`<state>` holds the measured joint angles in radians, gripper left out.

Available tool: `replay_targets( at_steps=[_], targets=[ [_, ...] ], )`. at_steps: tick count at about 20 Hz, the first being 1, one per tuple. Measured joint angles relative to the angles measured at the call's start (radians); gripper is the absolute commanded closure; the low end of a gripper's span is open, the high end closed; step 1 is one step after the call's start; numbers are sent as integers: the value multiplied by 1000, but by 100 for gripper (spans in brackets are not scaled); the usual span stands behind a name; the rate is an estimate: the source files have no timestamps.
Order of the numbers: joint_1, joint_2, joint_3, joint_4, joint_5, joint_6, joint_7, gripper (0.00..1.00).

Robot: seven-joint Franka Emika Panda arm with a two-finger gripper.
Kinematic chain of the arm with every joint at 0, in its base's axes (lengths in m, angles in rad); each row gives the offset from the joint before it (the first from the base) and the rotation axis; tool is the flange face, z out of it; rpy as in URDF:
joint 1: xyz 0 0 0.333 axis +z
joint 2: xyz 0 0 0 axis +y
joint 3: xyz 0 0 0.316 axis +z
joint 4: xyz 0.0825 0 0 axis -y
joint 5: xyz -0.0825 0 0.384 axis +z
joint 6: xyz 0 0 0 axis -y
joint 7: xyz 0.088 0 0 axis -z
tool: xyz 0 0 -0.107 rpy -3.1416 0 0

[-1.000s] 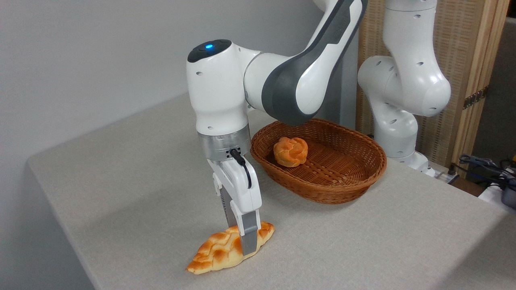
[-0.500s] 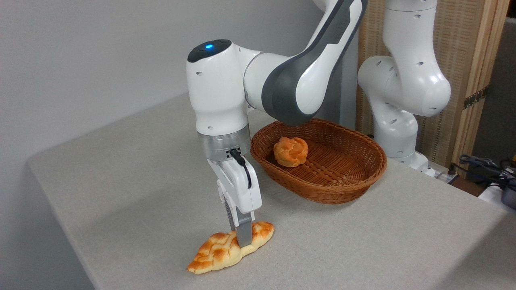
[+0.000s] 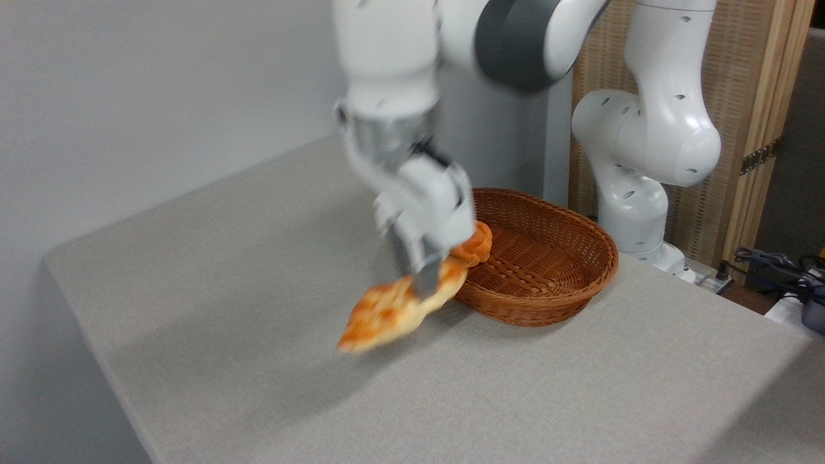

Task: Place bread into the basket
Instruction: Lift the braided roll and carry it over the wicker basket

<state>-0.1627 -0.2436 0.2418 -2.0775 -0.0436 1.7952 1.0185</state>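
Observation:
The bread (image 3: pixel 387 309), a long braided golden-orange loaf, hangs in the air above the table, tilted with its left end down. My gripper (image 3: pixel 425 283) is shut on it near its right half and is blurred by motion. The basket (image 3: pixel 548 283), an oval reddish-brown wicker one, stands just to the right of the loaf, with the loaf's right end close to its near-left rim. The gripper body hides the basket's left side.
A small round orange bun (image 3: pixel 478 243) lies inside the basket, partly behind the gripper. The arm's white base (image 3: pixel 635 212) stands behind the basket at the right. Cables (image 3: pixel 780 267) lie off the table's far right edge. The grey table (image 3: pixel 225 270) stretches left and forward.
The gripper closed on the loaf, then lifted it off the table and carried it up and to the right toward the basket. The arm's wrist rose out of the frame's middle.

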Motion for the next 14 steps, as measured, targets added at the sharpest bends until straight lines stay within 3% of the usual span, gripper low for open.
replay_targets(
  at_steps=[3, 5, 10, 14],
  targets=[
    [-9, -81, 24, -4, 0, -153, 1, 91],
    [-40, -150, 70, -24, 0, -265, 2, 95],
    [-92, -230, 102, -109, 33, -355, 3, 95],
    [-162, -283, 104, -202, 76, -381, 0, 93]
  ],
)
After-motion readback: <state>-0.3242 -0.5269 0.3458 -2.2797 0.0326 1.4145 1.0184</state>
